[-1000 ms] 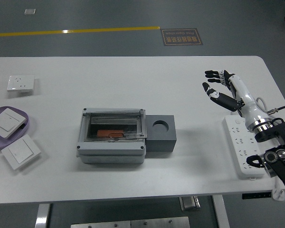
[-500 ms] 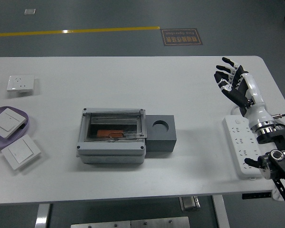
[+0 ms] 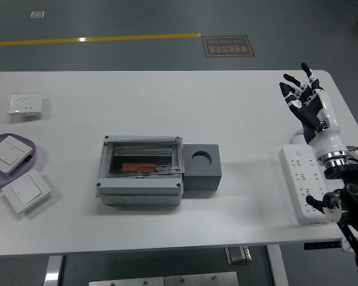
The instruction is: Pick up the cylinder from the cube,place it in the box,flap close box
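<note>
At the far left lie a socket plate [image 3: 25,104], a purple dish [image 3: 36,156] holding a switch [image 3: 8,152], and a second switch [image 3: 26,189] just beside it. Mid-table sits the box [image 3: 140,171], its clear lid lying flat over the top, with an orange thing that looks like the cylinder [image 3: 138,167] visible inside. The cube [image 3: 201,167] touches the box's right side, its round hole empty. A power strip [image 3: 304,183] lies at the right edge. Above it the right hand [image 3: 306,101] is raised, fingers spread, holding nothing, well apart from the box and to its right. Judging by this, only the closing may remain: if so, press the lid evenly along its free edge, then check that it seats flush.
</note>
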You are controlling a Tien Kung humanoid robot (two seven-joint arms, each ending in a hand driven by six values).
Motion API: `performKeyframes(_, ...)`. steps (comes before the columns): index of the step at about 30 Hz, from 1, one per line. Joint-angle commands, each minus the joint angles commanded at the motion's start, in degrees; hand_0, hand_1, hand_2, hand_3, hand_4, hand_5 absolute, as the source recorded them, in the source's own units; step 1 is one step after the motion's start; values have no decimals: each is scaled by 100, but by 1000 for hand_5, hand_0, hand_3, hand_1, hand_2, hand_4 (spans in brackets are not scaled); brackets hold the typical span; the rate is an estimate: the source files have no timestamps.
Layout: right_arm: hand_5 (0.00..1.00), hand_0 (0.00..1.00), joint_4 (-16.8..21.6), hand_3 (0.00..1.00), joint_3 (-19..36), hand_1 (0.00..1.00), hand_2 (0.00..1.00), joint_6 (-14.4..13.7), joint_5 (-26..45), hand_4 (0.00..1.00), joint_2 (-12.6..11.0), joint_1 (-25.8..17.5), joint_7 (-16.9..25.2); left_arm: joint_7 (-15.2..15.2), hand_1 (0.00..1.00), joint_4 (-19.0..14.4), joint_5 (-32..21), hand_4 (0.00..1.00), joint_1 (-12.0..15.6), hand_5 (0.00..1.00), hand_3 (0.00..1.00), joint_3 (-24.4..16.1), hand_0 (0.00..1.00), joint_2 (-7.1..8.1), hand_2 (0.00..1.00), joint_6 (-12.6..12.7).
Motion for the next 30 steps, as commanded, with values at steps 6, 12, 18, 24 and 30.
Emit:
performKeyframes(6,302,789,-56,998,-333,731,847,2,-4,734,-58,80,-55,58,707,-1,6,668,-32,309,717,16,715,-28,575,23)
performKeyframes(12,280,800,-70,866,-571,733,824,34,-61,750,-68,169,-131,209,719,3,98,669,-64,309,718,-14,717,-61,674,109)
performKeyframes(18,272,806,-51,859,-585,739,833,49,-151,749,-88,203,-188,378,736,4,22,672,-60,311,722,85,719,-60,742,77)
performKeyframes(24,252,812,-40,669,-456,741,828,126,17,742,-133,194,-209,889,788,0,-119,680,-110,308,748,300,739,-54,821,-295)
performKeyframes(30,249,813,-27,661,-309,744,818,129,40,740,-121,161,-212,1222,800,-3,-157,683,-152,308,763,382,749,-63,829,-538)
